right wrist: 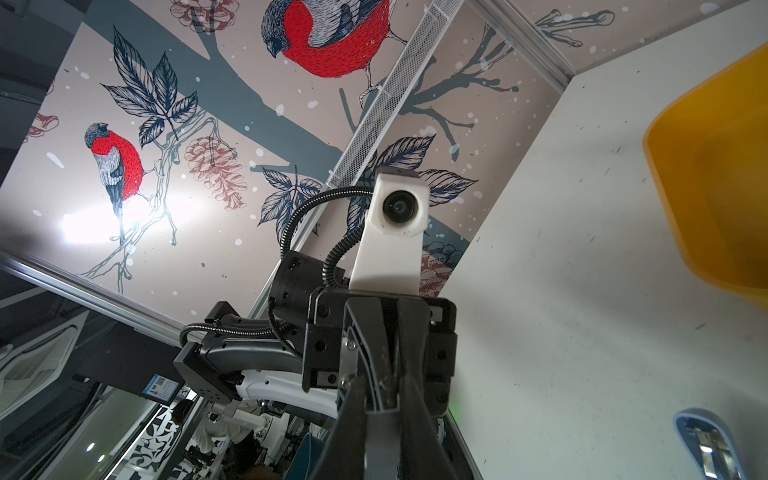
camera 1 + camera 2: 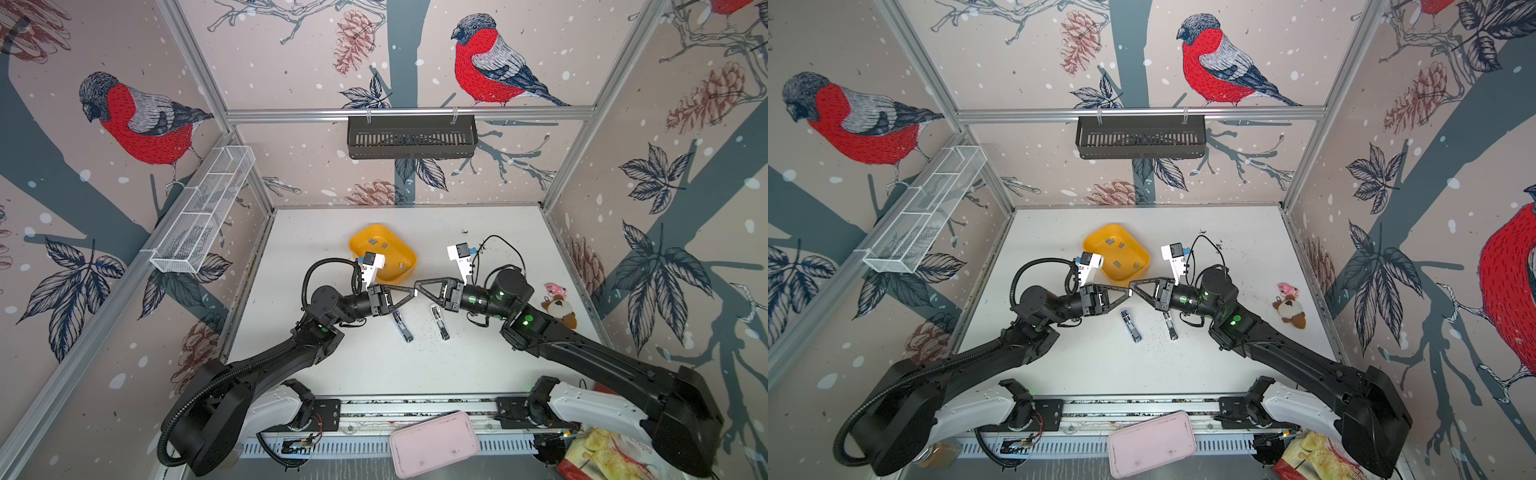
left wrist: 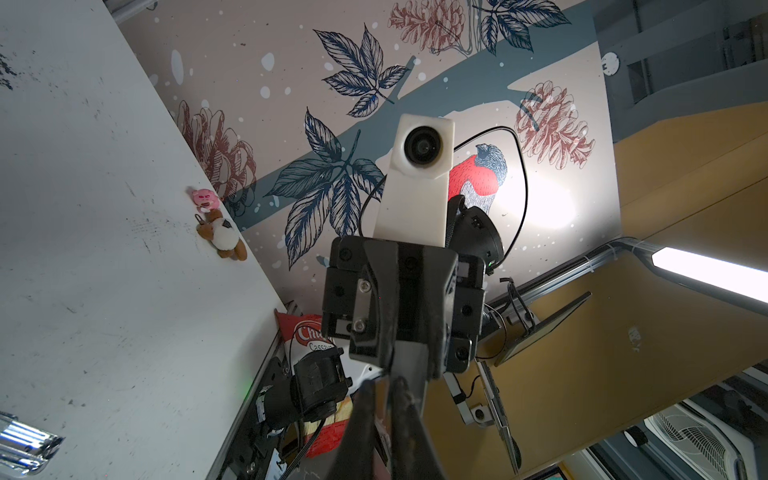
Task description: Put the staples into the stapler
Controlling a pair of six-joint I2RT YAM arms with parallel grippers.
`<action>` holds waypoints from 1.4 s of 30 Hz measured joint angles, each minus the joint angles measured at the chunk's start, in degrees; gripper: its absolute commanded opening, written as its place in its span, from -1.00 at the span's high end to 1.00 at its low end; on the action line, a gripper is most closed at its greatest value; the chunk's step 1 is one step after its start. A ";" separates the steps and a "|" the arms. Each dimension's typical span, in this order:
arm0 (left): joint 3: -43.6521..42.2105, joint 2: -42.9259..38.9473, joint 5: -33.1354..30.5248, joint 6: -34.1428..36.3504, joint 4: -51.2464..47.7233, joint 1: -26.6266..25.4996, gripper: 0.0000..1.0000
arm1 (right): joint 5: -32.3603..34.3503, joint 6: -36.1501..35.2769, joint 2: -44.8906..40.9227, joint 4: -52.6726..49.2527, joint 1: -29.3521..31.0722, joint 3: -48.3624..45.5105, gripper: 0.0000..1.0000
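Note:
My two grippers meet tip to tip above the table's middle in both top views, the left gripper against the right gripper. The right gripper is shut on a flat grey strip of staples. The left gripper has its jaws a narrow gap apart at the strip's end. Several more staples lie in a yellow bowl just behind. Two small staplers lie below the grippers.
A brown plush toy and a pink one lie at the table's right edge. A pink case and a chips bag sit at the front. A black basket and a white mesh shelf hang on the walls.

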 measured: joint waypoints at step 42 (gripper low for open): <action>13.86 -22.01 -3.02 31.52 -57.99 2.73 -0.98 | 16.79 -18.08 -10.62 -31.26 -1.38 2.38 0.71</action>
